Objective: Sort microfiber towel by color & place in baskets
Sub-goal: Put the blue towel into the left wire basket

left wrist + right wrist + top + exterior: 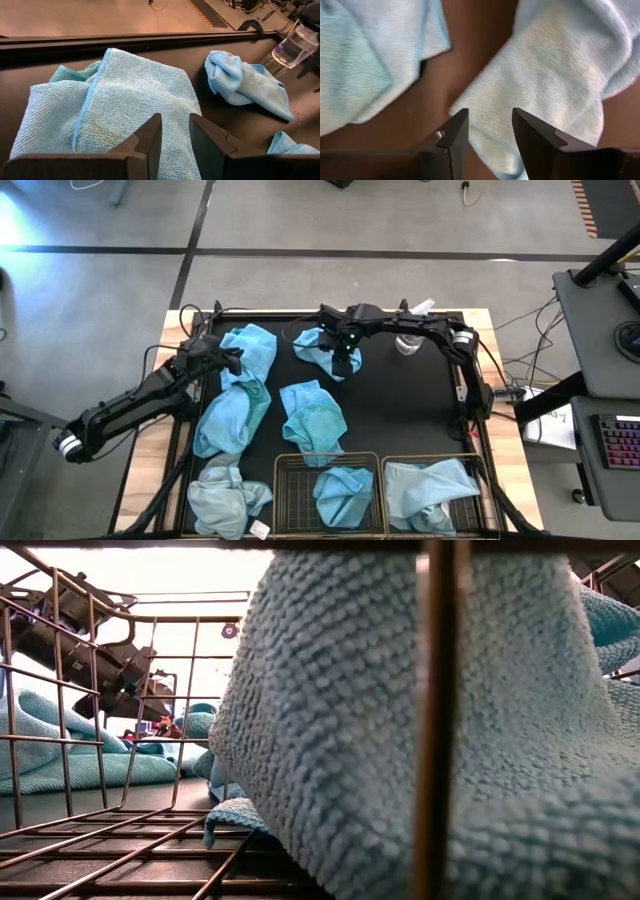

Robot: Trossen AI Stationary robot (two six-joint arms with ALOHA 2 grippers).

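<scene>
- While the right hand [345, 362] hangs over the crumpled turquoise towel [322, 348] at the desk's far middle, its two fingers stand apart with nothing between them; in the right wrist view the fingertips [456, 131] frame a pale fold of that cloth without pinching it.
- Left hand [236, 360] sits at the far left of the desk [420, 420], just at the near edge of the far-left towel [252, 345]. Its fingers [150, 137] are partly apart, and they grip nothing; the cloth lies beneath and ahead of them.
- That far-left towel and the long towel [232, 412] below it form a strip whose long axis runs from the desk's far edge toward the near edge.
- A folded middle towel [312, 418] lies just beyond the baskets, its long axis also running far to near.
- Left basket [295, 470] holds one bright turquoise towel [343, 492], bunched.
- Right basket [478, 505] holds a paler cloth [430, 488], spread wider, its long axis running side to side and spilling over the rim.
- A pale grey-blue towel [225, 498] with a small white tag [259, 529] lies crumpled at the near left corner, outside the baskets.
- A clear spray bottle [408, 340] stands at the far edge, just beside the right arm.
</scene>
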